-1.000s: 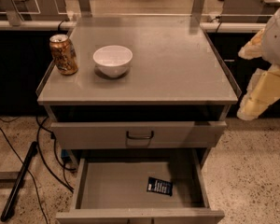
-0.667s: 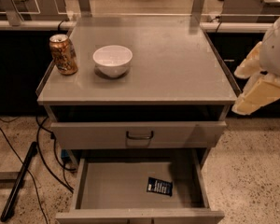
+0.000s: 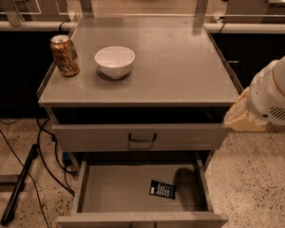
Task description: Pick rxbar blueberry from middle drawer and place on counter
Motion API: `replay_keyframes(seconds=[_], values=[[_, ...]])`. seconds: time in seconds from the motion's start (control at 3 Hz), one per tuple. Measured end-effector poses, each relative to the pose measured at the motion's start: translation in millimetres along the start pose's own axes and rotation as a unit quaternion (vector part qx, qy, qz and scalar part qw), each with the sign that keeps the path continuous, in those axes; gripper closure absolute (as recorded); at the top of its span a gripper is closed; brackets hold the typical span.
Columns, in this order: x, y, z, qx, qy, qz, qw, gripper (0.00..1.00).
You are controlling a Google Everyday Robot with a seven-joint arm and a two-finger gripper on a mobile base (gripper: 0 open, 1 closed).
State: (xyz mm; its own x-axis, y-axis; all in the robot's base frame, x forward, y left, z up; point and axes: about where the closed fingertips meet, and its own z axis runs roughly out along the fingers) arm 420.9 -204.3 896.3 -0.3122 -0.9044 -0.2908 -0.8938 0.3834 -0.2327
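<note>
Descending beside the cabinet's right flank, the rounded white arm housing [image 3: 275, 91] is carrying the cream-coloured jaws lower and closer to the cabinet than a second ago. They are now sitting just beside the right end of the closed grey drawer front [image 3: 99, 137] with the black handle. Judgement: the approach is progressing, but the reach into the drawer is not yet beginning.

The jaws are holding nothing and touching nothing that can be made out; how far open they are standing cannot be told.

The small flat navy-blue wrapped rxbar blueberry [image 3: 162, 189] is lying below and left of the jaws, well apart from them, on the floor of the wide shallow grey metal middle drawer [image 3: 114, 191], which is standing open. The broad flat grey metal bench [image 3: 175, 65], above and left of the jaws, is carrying a gold-brown can [image 3: 64, 55] and a white bowl [image 3: 115, 61].
</note>
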Motion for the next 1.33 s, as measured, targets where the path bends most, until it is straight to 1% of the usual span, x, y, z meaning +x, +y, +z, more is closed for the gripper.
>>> replay_keyframes(seconds=[0.33,0.67,1.0,1.33], values=[[5.0,27.8,66.0,-0.008,-0.018,0.029,0.9994,1.0],[5.0,27.8,66.0,-0.008,-0.018,0.029,0.9994,1.0],[9.4,32.8,86.9,-0.003,-0.022,0.024,0.9995,1.0],[15.2,46.4,132.8,0.003,-0.033,0.006,0.9994,1.0]])
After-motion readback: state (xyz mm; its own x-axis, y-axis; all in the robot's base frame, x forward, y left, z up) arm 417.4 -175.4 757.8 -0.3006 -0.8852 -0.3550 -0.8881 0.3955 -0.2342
